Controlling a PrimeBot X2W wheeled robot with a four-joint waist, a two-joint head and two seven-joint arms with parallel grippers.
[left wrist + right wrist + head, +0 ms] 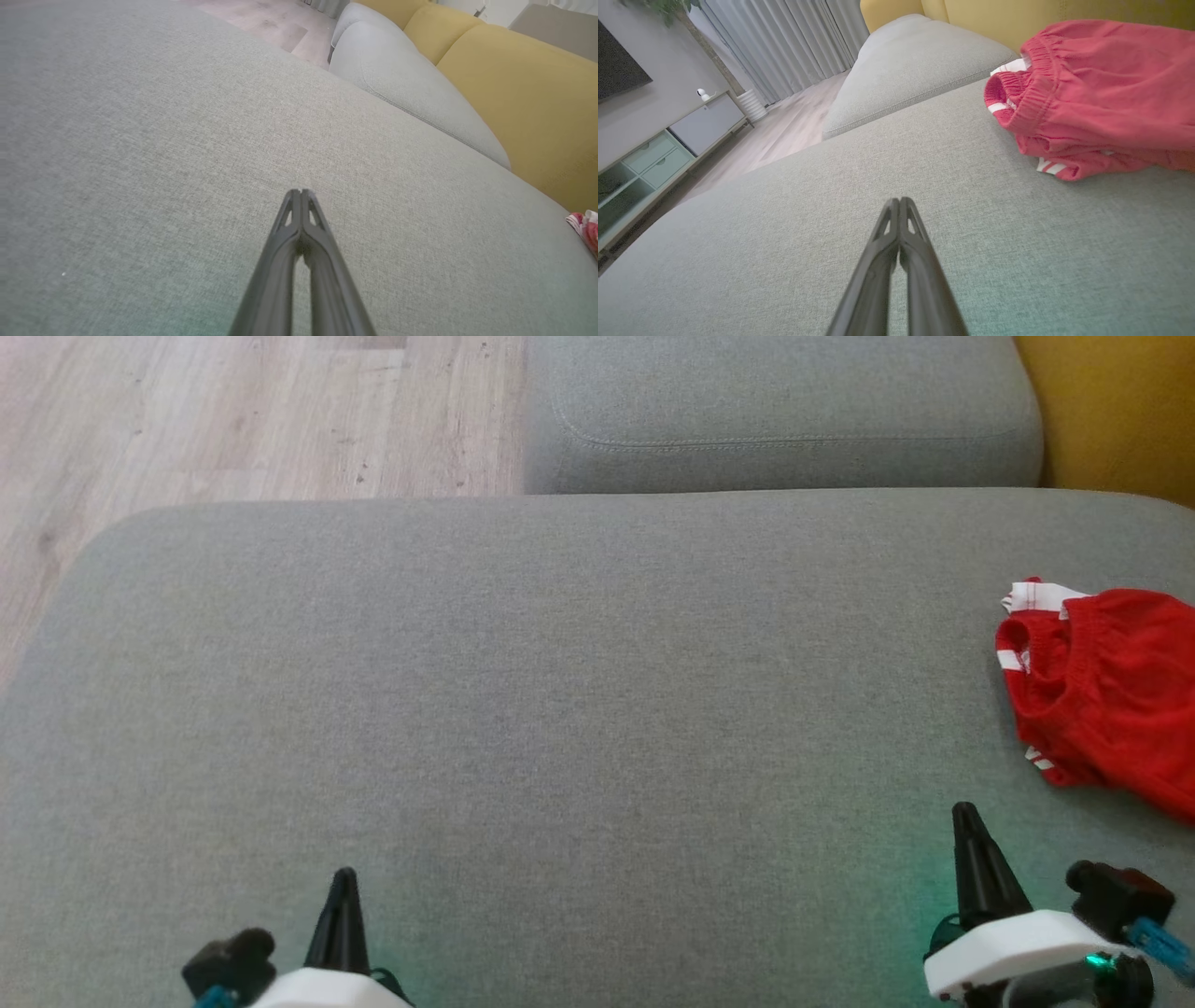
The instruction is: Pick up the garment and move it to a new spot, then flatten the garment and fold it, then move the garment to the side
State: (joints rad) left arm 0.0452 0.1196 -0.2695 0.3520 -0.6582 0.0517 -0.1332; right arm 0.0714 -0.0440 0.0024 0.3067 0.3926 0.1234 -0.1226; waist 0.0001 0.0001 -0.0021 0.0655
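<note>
Red and limp, the garment (1111, 700) lies bunched at the cushion's (560, 709) right edge. Light, floppy, I judge; I'd pinch its elastic waistband (1036, 74). My left hand (344, 882) and right hand (965, 817) sit closed, empty.

Left gripper (344, 879), lower left of frame: long dark tapered fingers, white housing (322, 991), black knob (230, 959). Right gripper (964, 812), lower right: same build, green indicator light (1092, 961), blue connector (1158, 939)

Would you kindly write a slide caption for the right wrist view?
Shut right gripper over the grey cushion, crumpled red shorts lying ahead-right.
</note>
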